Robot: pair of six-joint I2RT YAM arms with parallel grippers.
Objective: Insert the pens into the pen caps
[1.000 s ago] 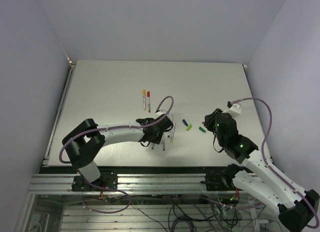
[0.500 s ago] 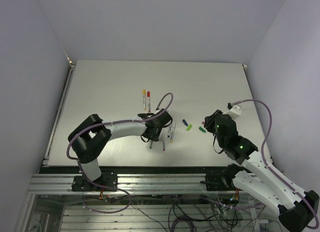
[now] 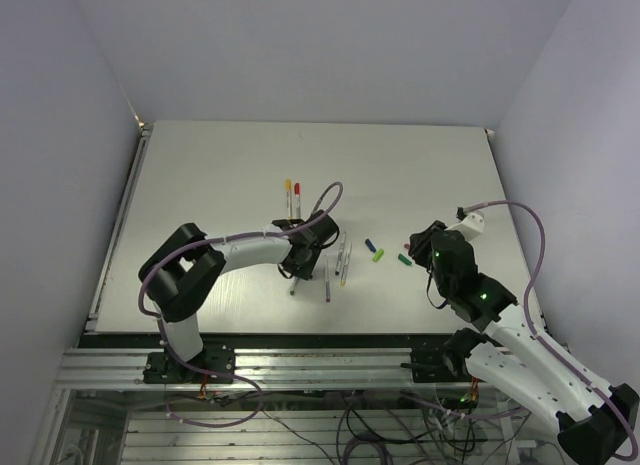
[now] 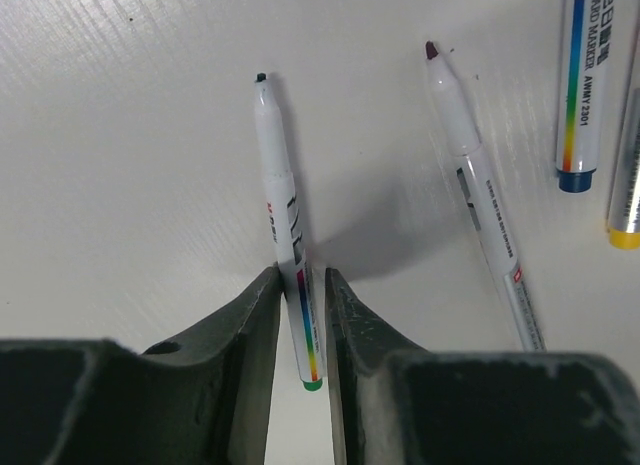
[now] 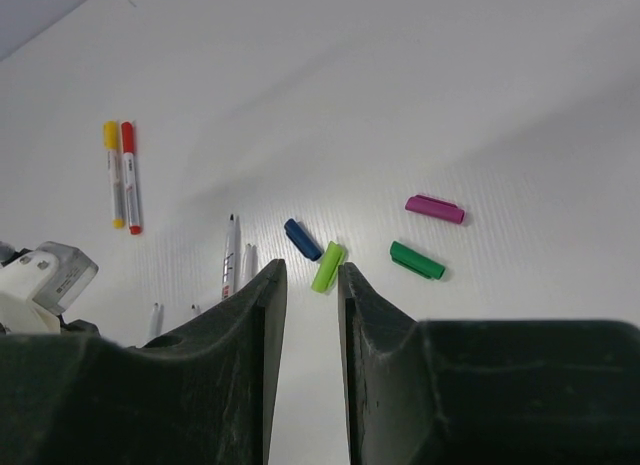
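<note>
Where the top external view looks down on the table (image 3: pixel 200 185), the left gripper (image 3: pixel 298 267) sits well left of the light green cap (image 3: pixel 378 254), over one uncapped pen (image 3: pixel 293 286). Blue cap (image 3: pixel 369 245) and dark green cap (image 3: pixel 404 258) flank the light green cap, and the right gripper (image 3: pixel 416 243) hovers just right of it.

Left wrist view: narrow jaws straddle the green-tipped pen (image 4: pixel 283 200) near its rear end. One finger (image 4: pixel 255 315) touches the barrel, and a thin dark gap shows at the other. A dark-red-tipped pen (image 4: pixel 480 205) lies beside it.

Right wrist view: the fingers (image 5: pixel 250 325) stand narrowly apart with nothing between them. The light green cap (image 5: pixel 327 266) lies just beyond the gap, touching the blue cap (image 5: pixel 303 239). The dark green cap (image 5: pixel 416 259) and magenta cap (image 5: pixel 435 209) lie to its right. The yellow-capped pen (image 5: pixel 111 175) and red-capped pen (image 5: pixel 128 175) lie far to its left.
</note>
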